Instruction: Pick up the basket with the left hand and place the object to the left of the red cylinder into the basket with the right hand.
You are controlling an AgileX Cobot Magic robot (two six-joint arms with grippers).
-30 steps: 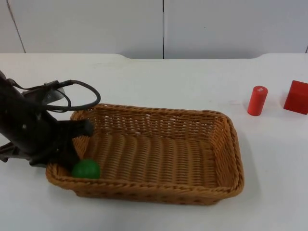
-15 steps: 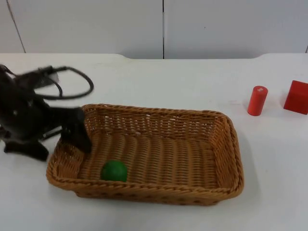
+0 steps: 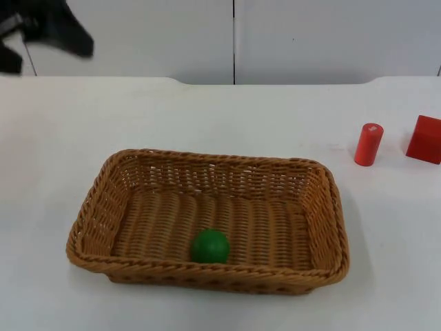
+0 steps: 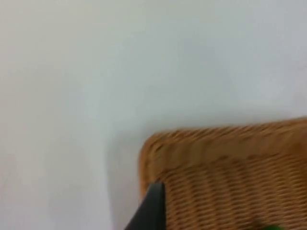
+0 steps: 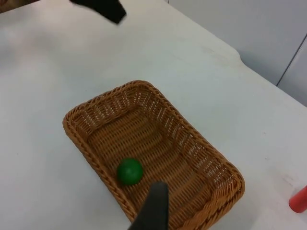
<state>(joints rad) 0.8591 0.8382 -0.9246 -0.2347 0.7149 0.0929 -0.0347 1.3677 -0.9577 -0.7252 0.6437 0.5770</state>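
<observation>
The woven basket [image 3: 324, 227] rests flat on the table, and no gripper touches it. A green ball [image 3: 209, 246] lies inside against its front wall; the right wrist view shows the ball [image 5: 129, 171] in the basket [image 5: 206, 158] too. The red cylinder [image 3: 368, 143] stands upright at the right. My left gripper [image 3: 48, 54] hangs open and holds nothing, high over the basket's left end, well clear of the basket. Its fingertip [image 4: 151, 211] shows over the basket's corner [image 4: 158, 148]. My right gripper is open and holds nothing; it waits high above the basket, fingertip [image 5: 154, 203] over the rim.
A red cube [image 3: 424, 138] sits just right of the cylinder near the table's right edge. The red cylinder [image 5: 298, 199] also shows in the right wrist view. The white table [image 3: 227, 117] ends at the grey wall behind.
My left gripper let go of the basket's left rim and lifted almost straight up. The green ball rolled right along the basket's front wall.
</observation>
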